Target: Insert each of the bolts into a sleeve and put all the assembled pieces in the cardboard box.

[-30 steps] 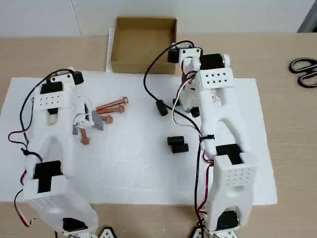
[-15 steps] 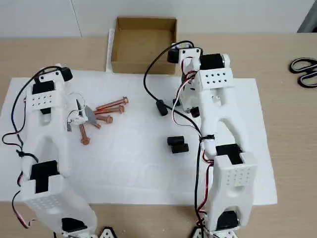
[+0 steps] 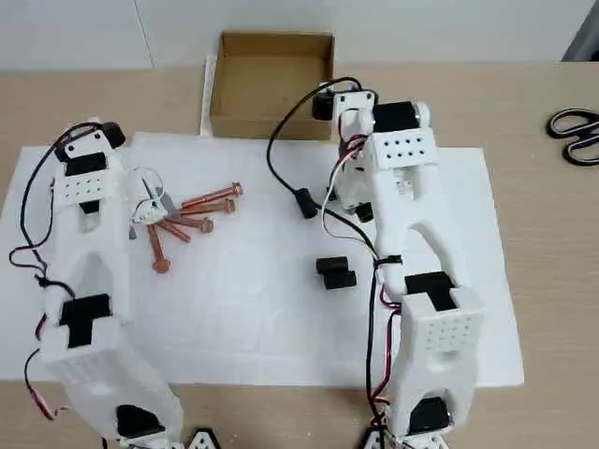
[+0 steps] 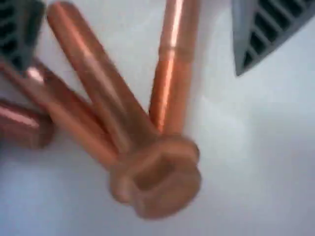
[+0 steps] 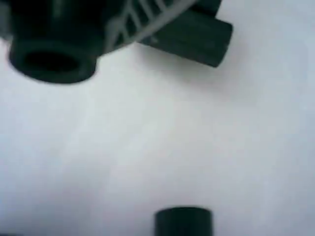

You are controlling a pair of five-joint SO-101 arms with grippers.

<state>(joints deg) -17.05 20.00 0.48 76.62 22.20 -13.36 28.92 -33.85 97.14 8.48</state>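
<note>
Left hand (image 3: 157,210) spread | five bolts (image 3: 208,198) at it | one cardboard box (image 3: 271,122)

Scissors (image 3: 576,136) at my far right on wooden table (image 3: 543,94); white sheet (image 3: 253,309), maybe foam, covers table's middle.

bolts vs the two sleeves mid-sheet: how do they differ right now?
Colour: the bolts are copper, the sleeves black. Shape: bolts are long and thin with a flanged head; sleeves are short stubby cylinders. Layout: bolts lie fanned in a cluster; the two sleeves sit side by side. Shared: both lie on the white sheet, none in the cardboard box.
</note>
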